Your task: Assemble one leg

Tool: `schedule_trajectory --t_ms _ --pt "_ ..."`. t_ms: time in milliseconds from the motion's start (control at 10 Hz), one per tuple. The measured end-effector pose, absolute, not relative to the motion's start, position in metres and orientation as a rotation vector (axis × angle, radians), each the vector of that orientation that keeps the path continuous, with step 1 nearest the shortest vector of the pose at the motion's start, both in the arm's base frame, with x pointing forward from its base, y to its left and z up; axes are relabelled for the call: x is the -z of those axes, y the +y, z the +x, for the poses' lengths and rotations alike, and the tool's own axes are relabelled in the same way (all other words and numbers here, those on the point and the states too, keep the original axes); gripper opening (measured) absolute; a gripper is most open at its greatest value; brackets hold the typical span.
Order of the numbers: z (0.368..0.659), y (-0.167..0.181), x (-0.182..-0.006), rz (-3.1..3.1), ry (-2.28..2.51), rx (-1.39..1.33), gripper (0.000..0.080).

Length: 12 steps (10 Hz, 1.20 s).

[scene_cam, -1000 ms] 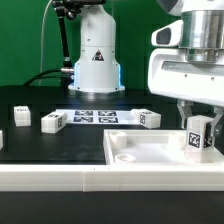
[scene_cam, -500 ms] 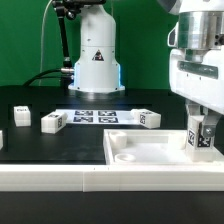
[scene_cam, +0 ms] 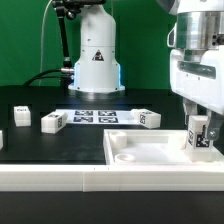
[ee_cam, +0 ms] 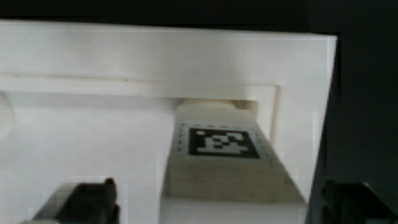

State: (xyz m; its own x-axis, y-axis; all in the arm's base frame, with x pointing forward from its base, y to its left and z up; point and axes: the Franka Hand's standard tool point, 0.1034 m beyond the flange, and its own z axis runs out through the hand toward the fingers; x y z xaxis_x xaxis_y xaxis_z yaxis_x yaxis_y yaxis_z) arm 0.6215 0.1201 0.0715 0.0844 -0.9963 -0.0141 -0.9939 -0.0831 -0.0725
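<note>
Leg upright in white panel's corner, exterior view's right. Fingers open around leg. Height unchanged from half-second earlier; same as before that.

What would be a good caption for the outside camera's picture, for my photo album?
The robot's gripper stands open around a small tagged leg upright at a corner of the white panel.

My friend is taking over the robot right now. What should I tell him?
Pincer: open around the leg, which stands upright at the corner of the white panel at the exterior view's right.
Wrist view: the leg stands against the panel's corner recess.
Other small tagged blocks lie loose on the table, near the marker board.
Done: leg picked up and brought to the corner.
Left: seat it fully, draw back. Whether it is already seated, I cannot tell.
</note>
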Motion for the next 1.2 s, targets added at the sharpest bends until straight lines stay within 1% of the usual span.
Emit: schedule_trajectory --t_ms 100,200,700,1200 --pt "0.621 0.121 -0.071 -2.349 1.993 0.064 0.0627" --pt "0.621 0.123 -0.071 -2.465 1.851 0.067 0.0645" --pt "0.621 0.128 -0.071 -2.860 1.172 0.094 0.0649" --pt "0.622 0.132 -0.072 -3.088 0.428 0.126 0.0649"
